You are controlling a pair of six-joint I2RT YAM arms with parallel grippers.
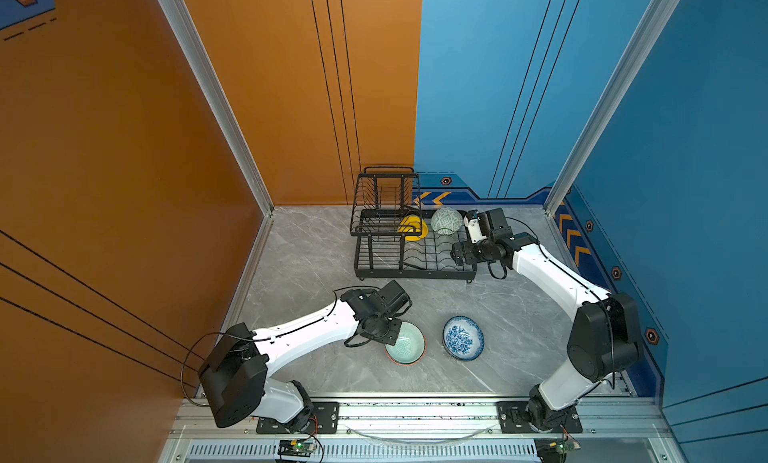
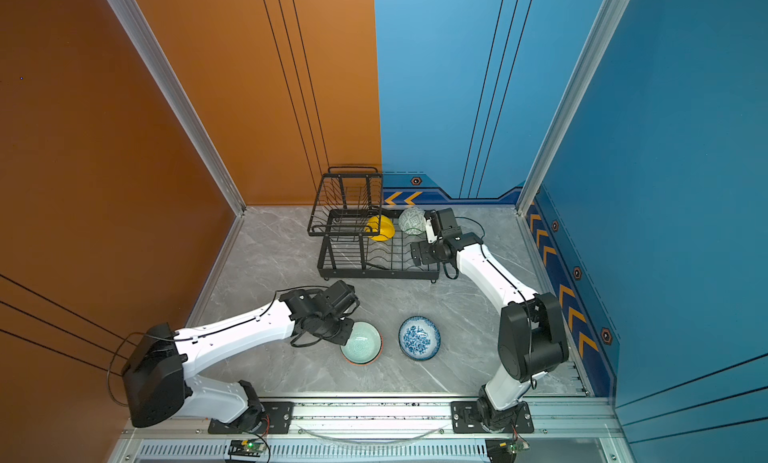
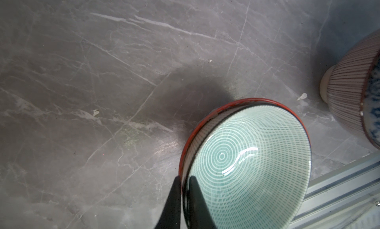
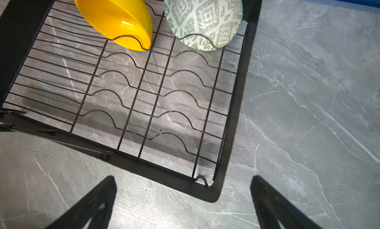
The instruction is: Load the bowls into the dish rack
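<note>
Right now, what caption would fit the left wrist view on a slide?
Left gripper pinching the rim of the mint ringed bowl, stacked in a red-rimmed bowl.

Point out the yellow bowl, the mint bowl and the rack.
yellow bowl (image 4: 115, 18), right wrist view, inner wall.
mint bowl (image 3: 246, 166), left wrist view, ringed inside.
rack (image 4: 249, 53), right wrist view, black side frame.

dish rack (image 4: 236, 115): lower tray on grey marble desk (image 4: 308, 94) | yellow bowl (image 4: 115, 18): on edge, end divider row | grey-green geometric bowl (image 4: 203, 18): just beside it, apart, at tray corner | right pincer (image 4: 183, 178): jaws wide, empty, over desk by opposite corner
</note>
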